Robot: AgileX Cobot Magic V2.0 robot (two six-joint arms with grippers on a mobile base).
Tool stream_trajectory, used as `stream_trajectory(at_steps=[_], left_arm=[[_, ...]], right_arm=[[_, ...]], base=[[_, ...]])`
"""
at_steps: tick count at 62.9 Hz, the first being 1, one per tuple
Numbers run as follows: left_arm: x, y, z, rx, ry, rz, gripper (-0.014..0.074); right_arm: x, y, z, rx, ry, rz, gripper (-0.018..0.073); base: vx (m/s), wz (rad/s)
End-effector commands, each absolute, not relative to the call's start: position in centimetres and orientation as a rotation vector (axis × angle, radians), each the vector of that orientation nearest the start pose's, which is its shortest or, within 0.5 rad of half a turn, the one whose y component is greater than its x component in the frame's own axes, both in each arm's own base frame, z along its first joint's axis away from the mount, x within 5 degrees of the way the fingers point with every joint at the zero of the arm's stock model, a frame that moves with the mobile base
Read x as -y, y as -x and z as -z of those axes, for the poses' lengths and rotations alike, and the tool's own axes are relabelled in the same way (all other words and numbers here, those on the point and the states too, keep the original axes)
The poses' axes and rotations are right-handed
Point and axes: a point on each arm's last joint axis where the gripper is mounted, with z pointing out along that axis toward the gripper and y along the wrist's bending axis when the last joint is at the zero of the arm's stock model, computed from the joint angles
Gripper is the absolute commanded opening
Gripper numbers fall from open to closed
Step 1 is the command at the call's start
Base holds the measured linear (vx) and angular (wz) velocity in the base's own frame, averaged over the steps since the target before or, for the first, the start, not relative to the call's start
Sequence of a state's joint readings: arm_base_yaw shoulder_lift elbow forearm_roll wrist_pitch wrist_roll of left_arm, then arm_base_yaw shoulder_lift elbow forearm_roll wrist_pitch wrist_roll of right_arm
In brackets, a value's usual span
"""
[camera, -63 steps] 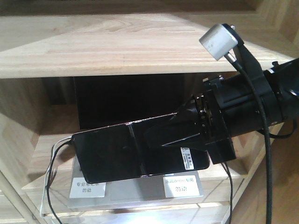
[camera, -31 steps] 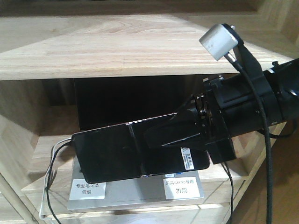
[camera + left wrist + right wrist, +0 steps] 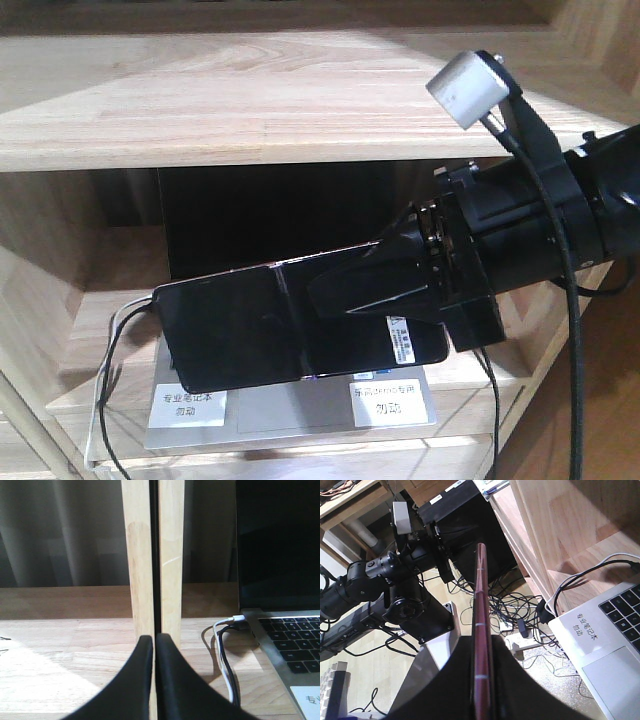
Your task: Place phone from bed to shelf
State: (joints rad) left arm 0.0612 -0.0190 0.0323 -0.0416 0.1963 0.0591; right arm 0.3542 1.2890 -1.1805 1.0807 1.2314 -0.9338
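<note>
You're in a staged demo room: plank shelf (image 3: pixel 250 100), laptop (image 3: pixel 290 412) wearing Chinese do-not-touch stickers (image 3: pixel 187 403) at 6 o'clock, cable tangle (image 3: pixel 517 605) across the floor (image 3: pixel 355 677).

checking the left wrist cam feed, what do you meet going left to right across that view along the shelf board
pale wooden upright posts of the shelf → white and black cables → open grey laptop with black screen and keyboard. The black left pincer overlaps the posts, so it is left out.

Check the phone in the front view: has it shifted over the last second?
No. The phone, clamped in the right gripper, lines up the same against the white label on the laptop beneath it.
</note>
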Motion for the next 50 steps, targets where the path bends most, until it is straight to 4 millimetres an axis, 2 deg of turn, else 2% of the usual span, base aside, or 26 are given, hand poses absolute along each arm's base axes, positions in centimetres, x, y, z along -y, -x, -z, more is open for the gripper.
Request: stream_trajectory(at_steps=[1, 10, 16, 36, 43, 50], left_arm=[[-0.3, -5.6, -19.0, -1.622, 0.038, -0.049, 0.0001], [-0.3, -5.6, -19.0, -1.622, 0.038, -0.049, 0.0001], [-0.3, -5.6, -19.0, -1.622, 0.038, -0.049, 0.0001], [-0.3, -5.6, -19.0, -1.622, 0.038, -0.049, 0.0001], [-0.3, -5.6, -19.0, -1.622, 0.038, -0.049, 0.0001], [-0.3, -5.6, -19.0, -1.622, 0.038, -0.049, 0.0001]], right_arm=[[-15.4, -18.6, -40.1, -1.866, 1.17, -1.31, -0.0002], [-15.5, -18.5, -40.7, -1.83, 1.141, -1.359, -0.0002], [-15.6, -18.4, -42.0, -1.776, 1.131, -1.375, -0.0002], [-15.3, -18.1, -48.9, -1.559, 1.095, -1.25, -0.0002], [-15.4, -18.7, -51.0, -1.492, 1.068, -1.205, -0.0002], [-15.8, -20.1, -52.5, -1.447, 1.056, -1.177, -0.0002]], base=[[0.0, 0.0], [0.0, 0.0], [0.0, 0.0], [0.0, 0.0], [0.0, 0.0], [0.0, 0.0]])
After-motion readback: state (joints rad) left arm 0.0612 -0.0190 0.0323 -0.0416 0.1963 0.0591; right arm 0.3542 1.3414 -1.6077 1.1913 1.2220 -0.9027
